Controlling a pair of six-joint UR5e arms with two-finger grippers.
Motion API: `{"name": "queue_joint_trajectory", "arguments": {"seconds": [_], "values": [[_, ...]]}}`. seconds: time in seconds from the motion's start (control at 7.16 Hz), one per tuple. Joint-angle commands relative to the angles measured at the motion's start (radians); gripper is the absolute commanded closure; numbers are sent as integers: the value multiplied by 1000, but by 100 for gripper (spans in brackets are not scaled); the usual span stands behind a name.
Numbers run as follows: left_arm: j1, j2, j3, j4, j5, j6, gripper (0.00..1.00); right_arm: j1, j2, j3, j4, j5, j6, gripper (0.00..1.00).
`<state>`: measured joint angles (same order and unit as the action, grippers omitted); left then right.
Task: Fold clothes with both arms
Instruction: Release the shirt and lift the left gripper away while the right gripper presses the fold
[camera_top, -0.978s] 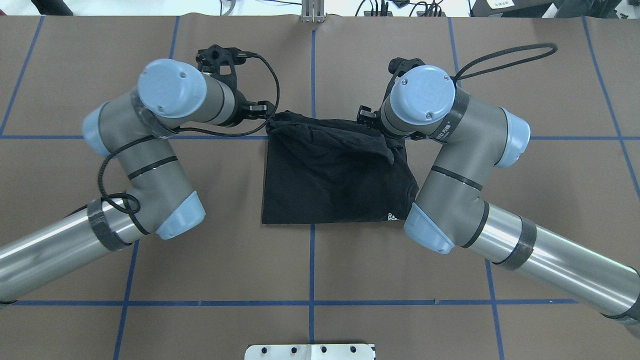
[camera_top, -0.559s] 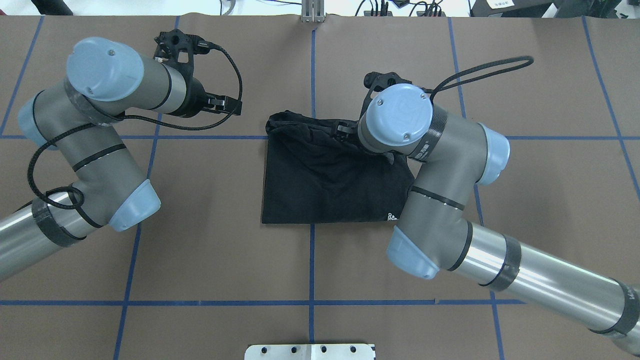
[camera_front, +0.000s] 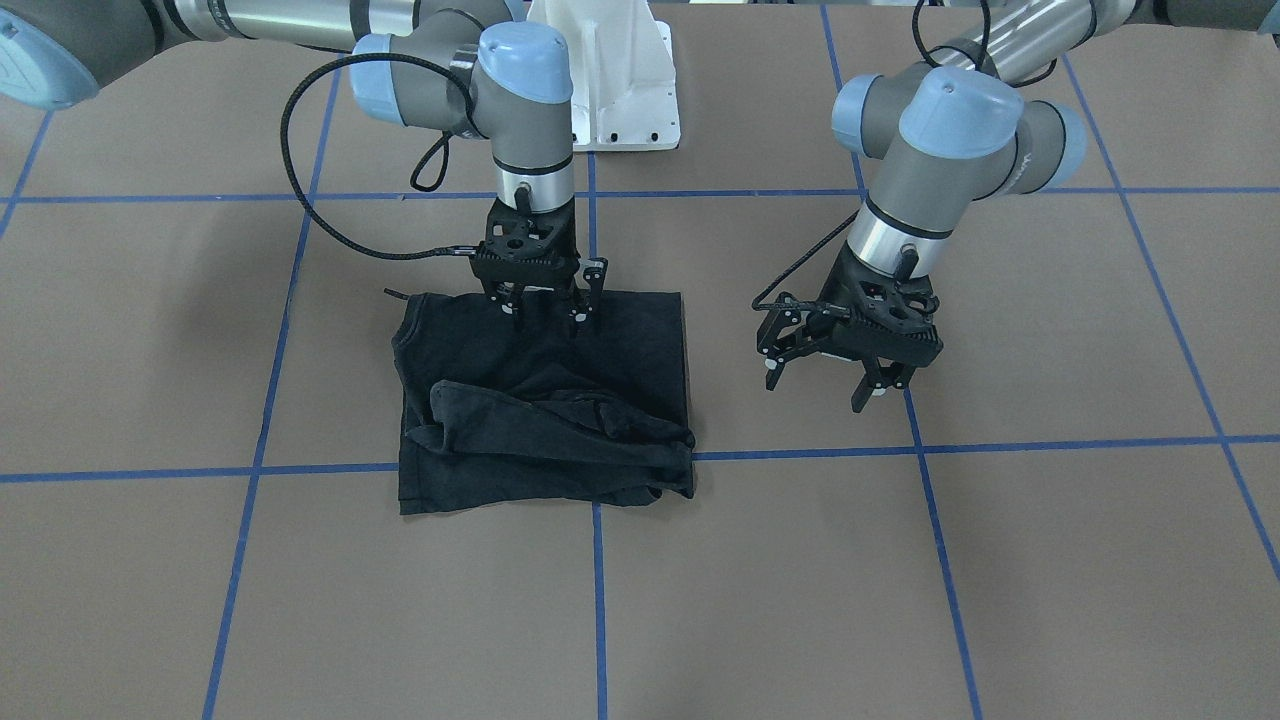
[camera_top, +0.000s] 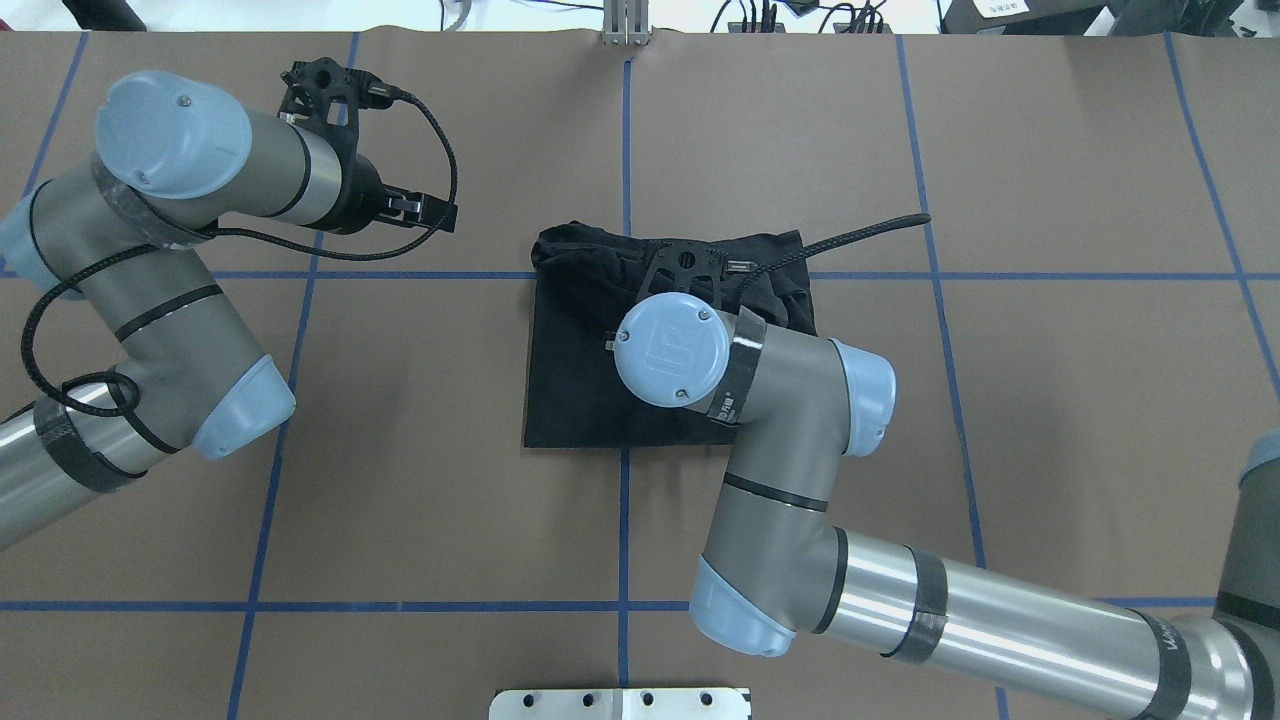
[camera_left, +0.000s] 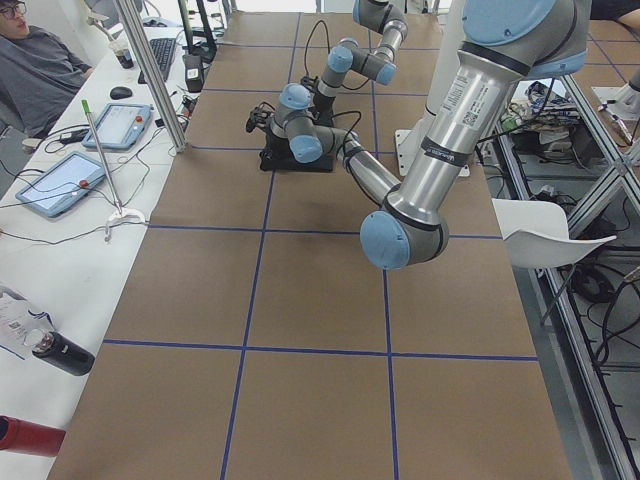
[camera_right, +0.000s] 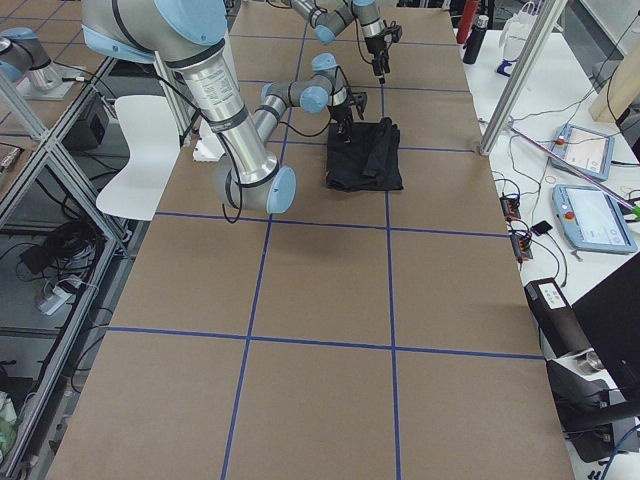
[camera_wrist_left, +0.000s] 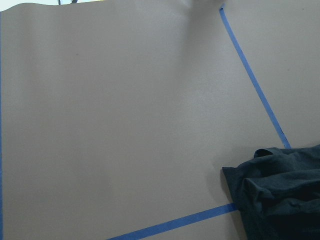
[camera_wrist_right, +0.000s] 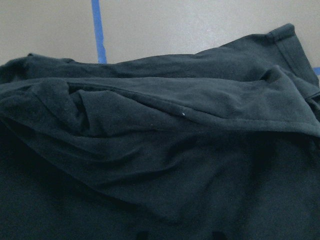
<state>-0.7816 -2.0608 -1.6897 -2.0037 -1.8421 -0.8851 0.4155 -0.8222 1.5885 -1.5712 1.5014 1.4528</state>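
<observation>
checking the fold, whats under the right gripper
The T-shirt lies flat under the right gripper, with a rumpled fold farther from the robot. Whether the gripper touches the shirt is unclear; the table beneath is covered.

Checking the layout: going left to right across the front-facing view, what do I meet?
Black T-shirt → left gripper. The right gripper overlaps the T-shirt, so it is left out.

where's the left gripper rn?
Front-facing view, right half: the left gripper hangs open over bare table, clear of the shirt, which lies on its view-left.
</observation>
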Motion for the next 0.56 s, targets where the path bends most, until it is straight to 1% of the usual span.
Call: {"name": "queue_joint_trajectory", "arguments": {"seconds": [0.0,0.14,0.42], "values": [[-2,1,-2,0,0,0,0,18,55,-100,6,-26,-18,100],[-5,1,-2,0,0,-3,0,50,98,-180,54,-27,-29,100],[-13,1,-10,8,0,-6,0,138,199,-434,234,-27,-43,100]]}}
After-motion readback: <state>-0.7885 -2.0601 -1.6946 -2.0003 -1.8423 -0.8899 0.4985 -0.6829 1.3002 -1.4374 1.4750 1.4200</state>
